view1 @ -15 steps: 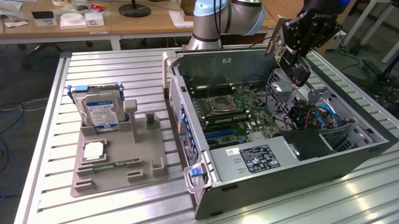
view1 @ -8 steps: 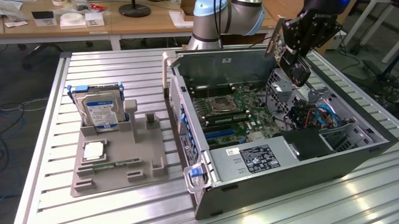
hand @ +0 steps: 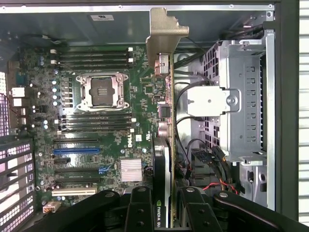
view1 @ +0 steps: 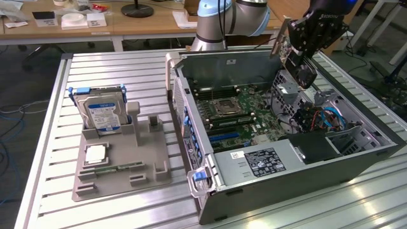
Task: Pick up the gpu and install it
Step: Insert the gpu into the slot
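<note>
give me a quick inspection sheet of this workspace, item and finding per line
surface: slatted metal table, open computer case lying on it
job's things: gpu held edge-on above the motherboard, not seated
clutter: grey holder with upright hard drive, memory stick, square chip
grippers: gripper shut on gpu
cables: blue cables inside the case
surroundings: wooden desks beyond the table
</note>
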`<state>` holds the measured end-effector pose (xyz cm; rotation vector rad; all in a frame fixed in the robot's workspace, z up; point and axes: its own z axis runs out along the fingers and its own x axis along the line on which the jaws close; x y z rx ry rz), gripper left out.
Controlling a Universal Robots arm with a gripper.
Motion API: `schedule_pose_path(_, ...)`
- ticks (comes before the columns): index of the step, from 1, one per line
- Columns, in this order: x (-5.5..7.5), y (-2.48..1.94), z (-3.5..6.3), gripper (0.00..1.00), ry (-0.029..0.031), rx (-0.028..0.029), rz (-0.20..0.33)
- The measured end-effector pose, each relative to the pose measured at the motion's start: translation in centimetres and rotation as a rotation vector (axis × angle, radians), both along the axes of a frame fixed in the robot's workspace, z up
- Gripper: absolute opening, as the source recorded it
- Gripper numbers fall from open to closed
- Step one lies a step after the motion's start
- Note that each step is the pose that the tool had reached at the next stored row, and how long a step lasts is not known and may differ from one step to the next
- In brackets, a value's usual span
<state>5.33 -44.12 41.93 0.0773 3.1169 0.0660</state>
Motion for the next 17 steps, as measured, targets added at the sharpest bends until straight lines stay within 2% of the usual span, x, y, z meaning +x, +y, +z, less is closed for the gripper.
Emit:
schedule_pose_path(5,0.0,0.0,0.0,0.27,0.0,0.0001,0.04)
schedule_pose_path(17,0.0,0.0,0.0,0.27,0.0,-0.003,0.216)
